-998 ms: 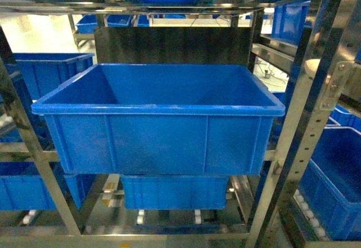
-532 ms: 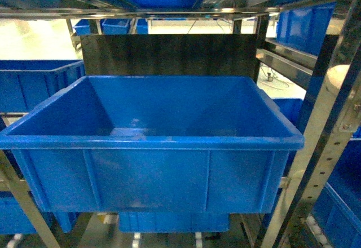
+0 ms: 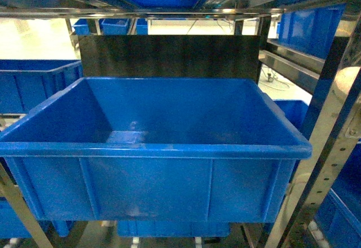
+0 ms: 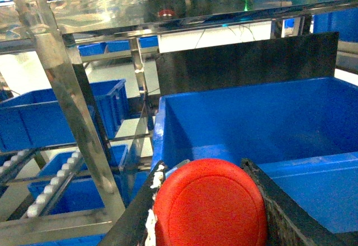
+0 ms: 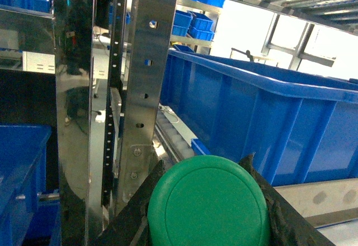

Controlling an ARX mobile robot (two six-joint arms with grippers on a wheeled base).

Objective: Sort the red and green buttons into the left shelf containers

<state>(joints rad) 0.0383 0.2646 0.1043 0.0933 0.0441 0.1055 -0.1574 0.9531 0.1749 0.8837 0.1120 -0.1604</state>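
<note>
head: big blue bin fills centre on shelf, no arms seen | L wrist: left gripper clamped on red button, near bin's left rim, not over it – risk: release now drops outside | R wrist: right gripper clamped on green button, beside steel post – risk: snag

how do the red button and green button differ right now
The red button sits between the left gripper's jaws; the green button sits between the right gripper's jaws. The red one faces the open blue bin; the green one faces a metal shelf post. Both caps are round and smooth.
</note>
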